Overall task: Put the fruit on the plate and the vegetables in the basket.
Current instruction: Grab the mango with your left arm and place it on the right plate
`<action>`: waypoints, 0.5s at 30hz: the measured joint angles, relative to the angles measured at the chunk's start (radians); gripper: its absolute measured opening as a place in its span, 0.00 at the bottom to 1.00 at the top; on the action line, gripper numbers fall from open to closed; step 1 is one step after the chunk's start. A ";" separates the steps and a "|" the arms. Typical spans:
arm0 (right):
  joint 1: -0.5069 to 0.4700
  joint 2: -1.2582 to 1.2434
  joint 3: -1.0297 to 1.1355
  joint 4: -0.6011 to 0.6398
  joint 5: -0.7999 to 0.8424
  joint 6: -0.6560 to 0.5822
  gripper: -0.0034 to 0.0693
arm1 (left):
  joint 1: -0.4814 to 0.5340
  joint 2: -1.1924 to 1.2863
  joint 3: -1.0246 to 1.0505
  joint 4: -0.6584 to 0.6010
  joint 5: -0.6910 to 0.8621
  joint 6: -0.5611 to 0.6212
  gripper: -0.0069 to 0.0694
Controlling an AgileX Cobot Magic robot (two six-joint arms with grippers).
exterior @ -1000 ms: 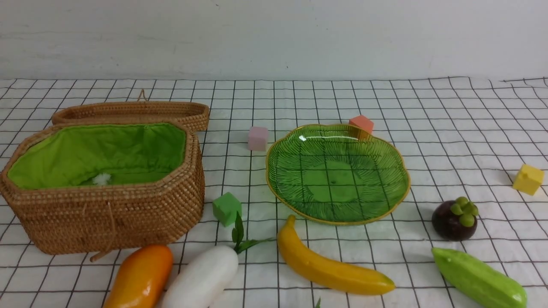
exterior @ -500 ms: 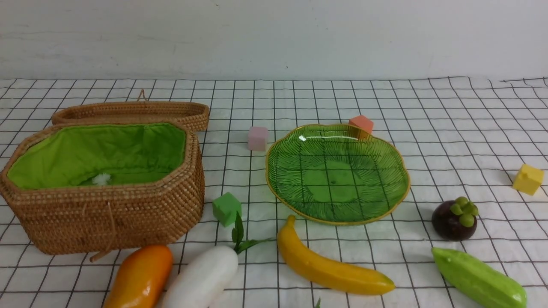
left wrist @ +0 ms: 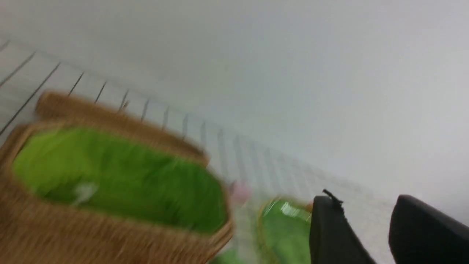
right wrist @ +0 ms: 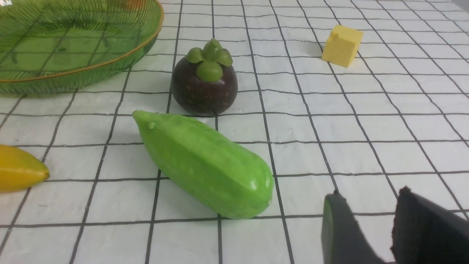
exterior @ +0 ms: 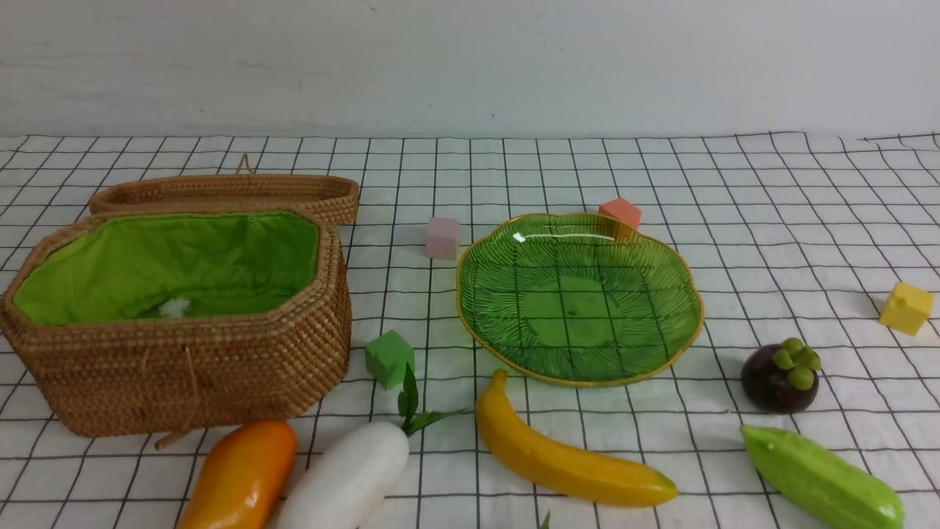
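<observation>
In the front view the mango (exterior: 241, 476), the white radish (exterior: 345, 476) and the banana (exterior: 565, 457) lie along the near edge. The mangosteen (exterior: 780, 376) and the pale green gourd (exterior: 821, 476) are at the near right. The green plate (exterior: 580, 297) is empty at centre. The wicker basket (exterior: 183, 367) with green lining stands at left. My left gripper (left wrist: 364, 200) is open and empty, seen in a blurred view facing the basket (left wrist: 110, 220) and plate (left wrist: 282, 231). My right gripper (right wrist: 370, 193) is open and empty, raised above the table, short of the gourd (right wrist: 205, 165) and nearer than the mangosteen (right wrist: 204, 82).
The basket's shallow lid (exterior: 228, 192) lies behind the basket. Small cubes are scattered about: green (exterior: 389, 358), pink (exterior: 442, 237), salmon (exterior: 620, 213) behind the plate, and yellow (exterior: 906, 308) at the right. A checked cloth covers the table; a white wall stands behind.
</observation>
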 joint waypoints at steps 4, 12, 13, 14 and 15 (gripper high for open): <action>0.000 0.000 0.000 0.000 0.000 0.000 0.38 | 0.000 0.133 -0.004 0.092 0.151 0.000 0.40; 0.000 0.000 0.000 0.000 0.000 0.000 0.38 | -0.018 0.361 -0.005 0.115 0.325 0.053 0.41; 0.000 0.000 0.000 0.000 0.000 0.000 0.38 | -0.042 0.391 -0.005 0.120 0.338 0.074 0.42; 0.000 0.000 0.000 0.000 0.000 0.000 0.38 | -0.074 0.425 -0.005 0.127 0.345 0.091 0.45; 0.000 0.000 0.000 0.000 0.000 0.000 0.38 | -0.121 0.458 -0.005 0.136 0.346 0.107 0.48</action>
